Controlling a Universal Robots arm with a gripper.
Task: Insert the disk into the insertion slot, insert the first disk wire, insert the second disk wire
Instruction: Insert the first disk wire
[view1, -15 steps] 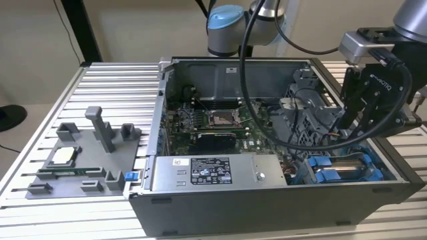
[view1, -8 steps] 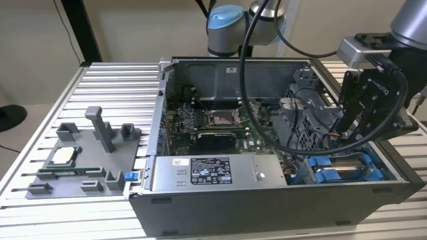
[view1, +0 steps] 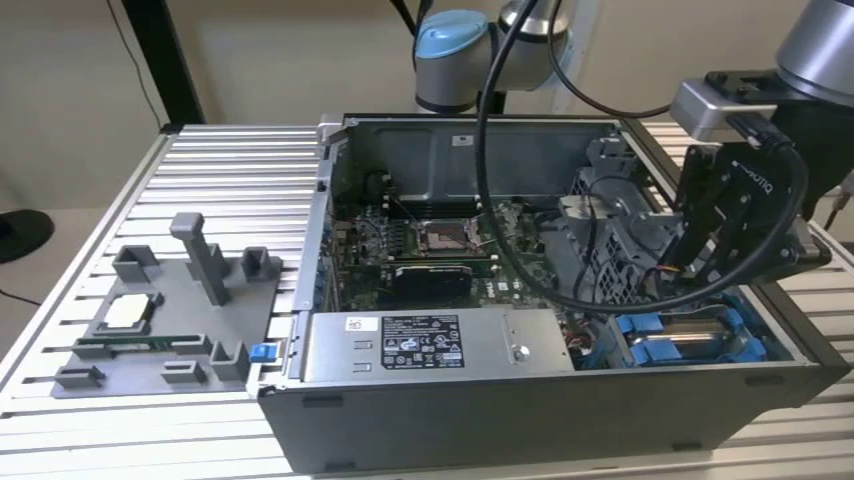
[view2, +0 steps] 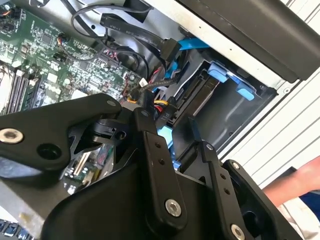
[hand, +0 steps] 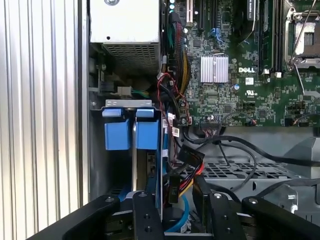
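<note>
Gripper (hand: 176, 195) fingers stand apart around a black wire plug (hand: 173, 184) near the disk (view1: 687, 338) seated in its slot (view1: 754, 342), so closing off-centre could twist the plug and miss the socket

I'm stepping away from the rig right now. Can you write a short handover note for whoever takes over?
Gripper: low inside the open case at the drive bay, right by a black wire connector; it is open and not holding it.
Disk: appears seated in the insertion slot, blue frame tabs at the slot's mouth.
Done: disk insertion, by the look of it.
Left: the two disk wires; neither can be confirmed as plugged in.
</note>
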